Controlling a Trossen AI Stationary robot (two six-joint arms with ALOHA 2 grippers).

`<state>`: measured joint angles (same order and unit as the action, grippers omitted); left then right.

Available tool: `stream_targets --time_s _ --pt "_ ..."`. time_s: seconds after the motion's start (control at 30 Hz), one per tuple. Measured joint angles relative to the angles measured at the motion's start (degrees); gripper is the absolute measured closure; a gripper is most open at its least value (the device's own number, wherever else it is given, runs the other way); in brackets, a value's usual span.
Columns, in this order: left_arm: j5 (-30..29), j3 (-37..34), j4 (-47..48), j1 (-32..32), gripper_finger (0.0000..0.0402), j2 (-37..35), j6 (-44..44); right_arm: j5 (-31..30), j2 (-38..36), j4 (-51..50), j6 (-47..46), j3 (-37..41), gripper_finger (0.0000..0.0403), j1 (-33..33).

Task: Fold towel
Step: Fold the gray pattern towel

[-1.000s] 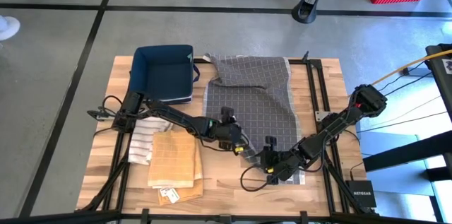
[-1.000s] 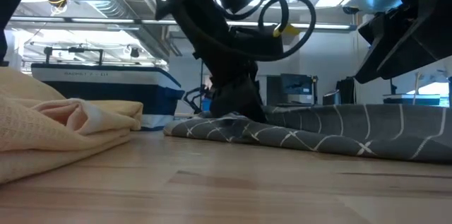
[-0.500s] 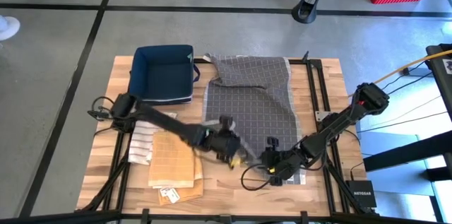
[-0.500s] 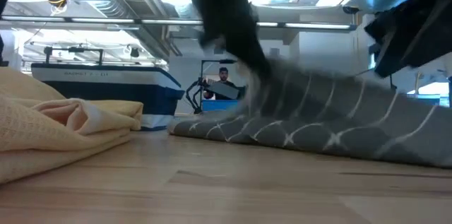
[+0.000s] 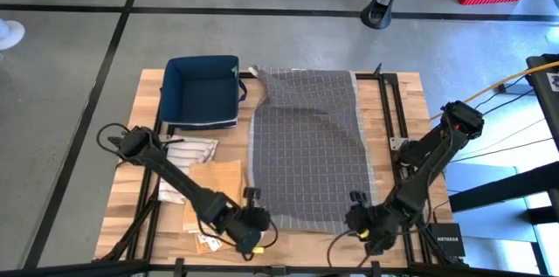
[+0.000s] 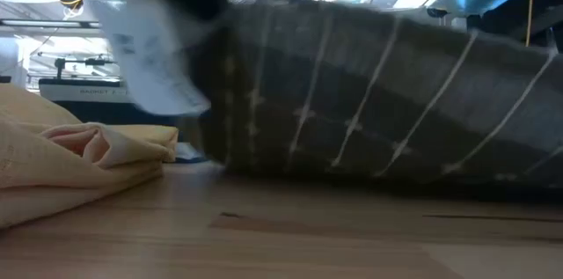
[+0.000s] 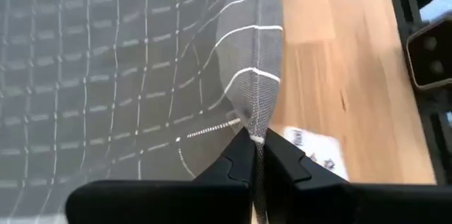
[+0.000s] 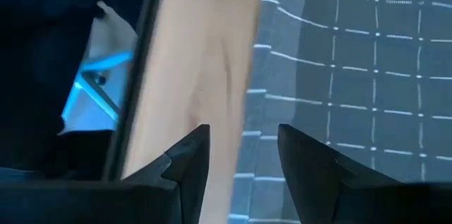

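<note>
The grey, white-checked cloth towel [image 5: 306,146] lies spread along the counter's [image 5: 397,137] right half, light, limp and best held at corners. Left gripper [image 7: 253,155] fingers pinch its near-left corner; right gripper [image 8: 240,155] fingers stand apart over its near-right edge.

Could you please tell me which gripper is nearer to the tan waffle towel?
Left. The left gripper, shut on the grey grid towel's near corner, sits just beside the tan waffle towel. The right gripper is across the grey towel, at its other near corner.
</note>
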<state>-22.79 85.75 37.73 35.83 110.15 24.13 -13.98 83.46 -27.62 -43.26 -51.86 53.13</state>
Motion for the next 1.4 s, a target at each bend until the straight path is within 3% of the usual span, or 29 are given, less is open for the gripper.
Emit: stream_targets --time_s 0.1,0.23,0.33,0.6,1.0,1.23,1.4 --pt "0.64 -0.78 -1.31 1.75 0.0399 0.09 5.03 0.38 0.0 1.02 -2.55 -0.02 0.0233 0.14" --pt "3.4 -1.02 -4.09 4.0 0.0397 0.88 9.95 7.83 0.0 -2.35 -9.92 0.0 0.0233 0.13" --pt "3.51 -1.02 -5.09 5.6 0.0399 1.2 10.38 10.12 0.44 -2.43 -14.81 0.0 0.0233 2.23" --pt "2.8 -1.02 -5.59 6.12 0.0397 1.49 14.13 17.69 9.05 -2.05 -15.39 0.02 0.0233 6.99" --pt "2.21 -1.02 -5.43 5.31 0.0395 1.49 15.01 15.86 16.31 2.49 -19.77 -0.28 0.0233 6.9" --pt "2.21 -1.02 -5.54 5.27 0.0394 1.49 16.51 11.48 16.68 2.46 -22.51 -0.22 0.0233 6.96" --pt "2.21 -1.02 -5.48 5.27 0.0394 1.49 16.64 11.56 16.46 2.34 -21.33 -0.13 0.0233 7.15"
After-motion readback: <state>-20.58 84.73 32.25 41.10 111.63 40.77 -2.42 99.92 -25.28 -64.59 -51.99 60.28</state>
